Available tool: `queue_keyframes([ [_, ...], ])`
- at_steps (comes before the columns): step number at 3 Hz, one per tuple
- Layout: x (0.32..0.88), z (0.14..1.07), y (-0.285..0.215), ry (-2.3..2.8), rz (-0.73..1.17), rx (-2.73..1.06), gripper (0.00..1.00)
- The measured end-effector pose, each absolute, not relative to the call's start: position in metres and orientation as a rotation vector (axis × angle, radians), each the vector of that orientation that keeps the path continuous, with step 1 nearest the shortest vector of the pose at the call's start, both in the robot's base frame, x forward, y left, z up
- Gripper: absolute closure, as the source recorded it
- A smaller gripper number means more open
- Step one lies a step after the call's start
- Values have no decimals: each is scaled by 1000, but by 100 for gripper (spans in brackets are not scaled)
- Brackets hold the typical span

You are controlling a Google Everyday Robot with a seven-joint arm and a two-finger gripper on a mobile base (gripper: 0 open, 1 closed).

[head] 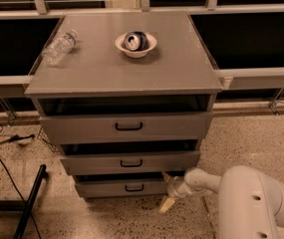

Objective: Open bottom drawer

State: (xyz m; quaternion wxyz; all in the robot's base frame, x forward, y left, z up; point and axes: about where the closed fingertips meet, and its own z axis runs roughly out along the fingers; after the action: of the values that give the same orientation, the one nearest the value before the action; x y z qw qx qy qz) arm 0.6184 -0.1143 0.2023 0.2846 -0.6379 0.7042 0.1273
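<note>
The bottom drawer point(119, 187) is the lowest and shallowest grey front of three in the grey cabinet, with a small black loop handle point(134, 187). It stands slightly pulled out, with a dark gap above it. My gripper point(167, 193) is at the drawer's right end, low near the floor, on the end of my white arm point(251, 200), which comes in from the lower right. One pale finger point(166, 204) points down at the floor and the other sits by the drawer's right corner.
The middle drawer point(130, 162) and the tall top drawer point(126, 127) are also slightly open. On the cabinet top point(181, 68) are a white bowl point(136, 44) holding a can and a lying plastic bottle point(59, 47). A black stand leg point(29, 203) and cables lie at left.
</note>
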Motion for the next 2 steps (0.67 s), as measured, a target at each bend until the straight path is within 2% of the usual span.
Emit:
queue_keyframes([
  [2, 625, 186, -112, 1893, 339, -1736, 0],
])
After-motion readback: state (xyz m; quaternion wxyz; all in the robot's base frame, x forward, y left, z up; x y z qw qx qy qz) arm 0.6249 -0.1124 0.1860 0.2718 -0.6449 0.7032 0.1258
